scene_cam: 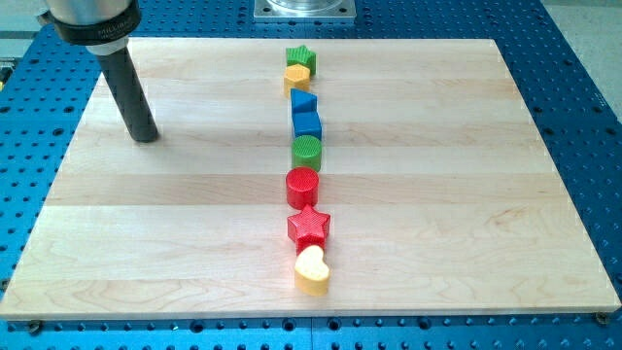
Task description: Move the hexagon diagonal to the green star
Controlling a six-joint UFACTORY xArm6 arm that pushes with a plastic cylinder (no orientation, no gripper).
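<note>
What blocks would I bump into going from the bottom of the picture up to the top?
Yellow heart → red star → red cylinder → green cylinder → blue cube → another blue block → yellow block → green star.

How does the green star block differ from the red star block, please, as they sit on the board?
The green star block is green and lies at the column's top end, touching a yellow block. The red star block is red, looks larger in this view, and sits near the bottom end, against a yellow heart block. Both are ridged stars in one column, well right of my tip.
</note>
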